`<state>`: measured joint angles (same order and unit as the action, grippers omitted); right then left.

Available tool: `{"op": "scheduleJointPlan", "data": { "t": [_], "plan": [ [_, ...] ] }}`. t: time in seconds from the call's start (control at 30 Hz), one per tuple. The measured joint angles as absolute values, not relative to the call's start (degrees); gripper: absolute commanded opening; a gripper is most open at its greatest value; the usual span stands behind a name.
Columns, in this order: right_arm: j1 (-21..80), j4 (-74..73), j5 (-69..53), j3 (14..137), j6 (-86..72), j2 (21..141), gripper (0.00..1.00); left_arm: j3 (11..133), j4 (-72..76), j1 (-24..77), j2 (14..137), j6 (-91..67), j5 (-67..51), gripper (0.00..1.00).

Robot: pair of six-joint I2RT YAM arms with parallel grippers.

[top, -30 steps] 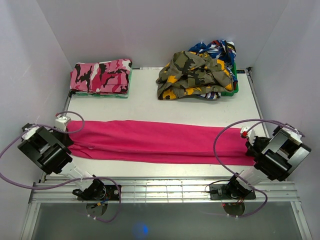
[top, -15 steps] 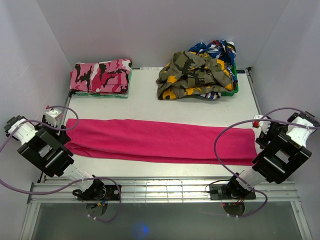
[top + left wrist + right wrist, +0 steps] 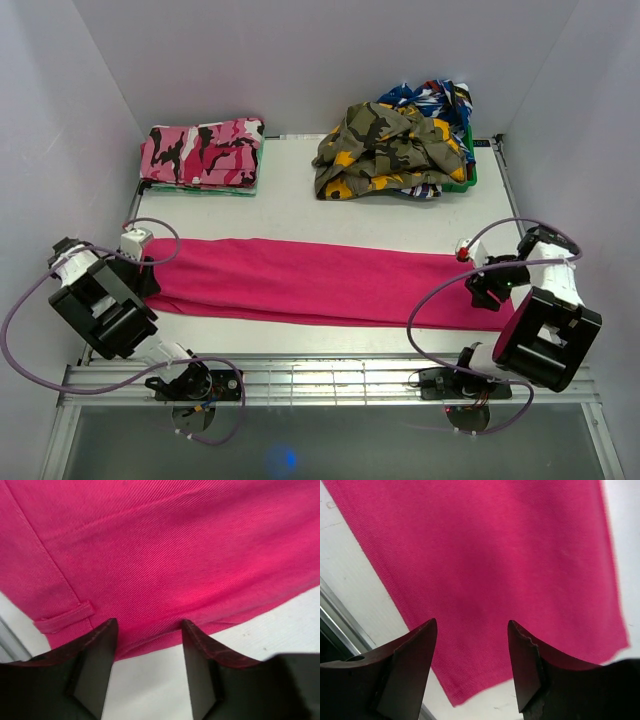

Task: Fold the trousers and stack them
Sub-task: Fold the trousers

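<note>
Trousers (image 3: 310,283), one bright pink soft pair, lay flat. Both the left gripper (image 3: 148,626) and the right gripper (image 3: 472,626) pointed down, open.

The left arm (image 3: 100,305) and the right arm (image 3: 545,335) are built of blocky black links with white housings near the wrist. Each trails a long, looping lilac cable (image 3: 520,221) and ends below in a round black base (image 3: 190,385). The left pincer (image 3: 147,630) and the right pincer (image 3: 472,627) have dark, wedge-shaped fingers (image 3: 95,660) with slightly rough, reddish-tinted edges.
</note>
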<state>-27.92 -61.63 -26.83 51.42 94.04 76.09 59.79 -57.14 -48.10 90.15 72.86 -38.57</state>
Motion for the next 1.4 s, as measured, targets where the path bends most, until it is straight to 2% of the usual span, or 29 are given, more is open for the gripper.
{"op": "scheduleJointPlan", "data": {
  "t": [0.1, 0.17, 0.23, 0.3, 0.47, 0.6, 0.8, 1.0, 1.17, 1.4],
  "plan": [
    [-25.9, -58.1, -24.4, 46.5, 89.6, 76.7, 0.6, 56.4, -52.4, -47.1, 92.0, 70.3, -33.7, 0.54],
    [-25.7, -55.5, -22.3, 44.6, 87.0, 78.1, 0.57, 54.3, -49.3, -47.0, 93.3, 69.4, -30.4, 0.45],
    [-25.7, -53.2, -20.6, 44.4, 84.8, 80.8, 0.55, 53.3, -46.7, -47.0, 93.2, 69.4, -29.3, 0.43],
    [-25.7, -51.2, -19.5, 44.7, 82.8, 83.6, 0.54, 52.7, -45.5, -47.0, 92.7, 69.4, -28.8, 0.44],
    [-25.6, -50.4, -19.2, 47.6, 79.5, 84.3, 0.53, 53.4, -45.4, -48.0, 92.2, 70.1, -28.2, 0.69],
    [-22.6, -52.8, -22.8, 53.2, 76.2, 81.5, 0.54, 59.4, -49.1, -49.6, 92.1, 69.6, -29.5, 0.78],
    [-3.3, -51.6, -29.8, 56.4, 66.7, 71.2, 0.54, 69.5, -52.8, -49.8, 90.5, 62.0, -34.4, 0.79],
    [18.1, -47.3, -30.3, 52.6, 57.3, 71.8, 0.54, 70.2, -55.7, -49.7, 91.9, 59.0, -31.9, 0.74],
    [25.4, -44.5, -28.2, 47.9, 52.5, 76.1, 0.55, 64.1, -57.0, -50.1, 90.5, 68.7, -28.2, 0.72],
    [26.8, -39.9, -22.4, 42.2, 49.7, 81.0, 0.55, 63.2, -55.9, -50.2, 89.1, 79.2, -25.3, 0.66]
  ]
}}
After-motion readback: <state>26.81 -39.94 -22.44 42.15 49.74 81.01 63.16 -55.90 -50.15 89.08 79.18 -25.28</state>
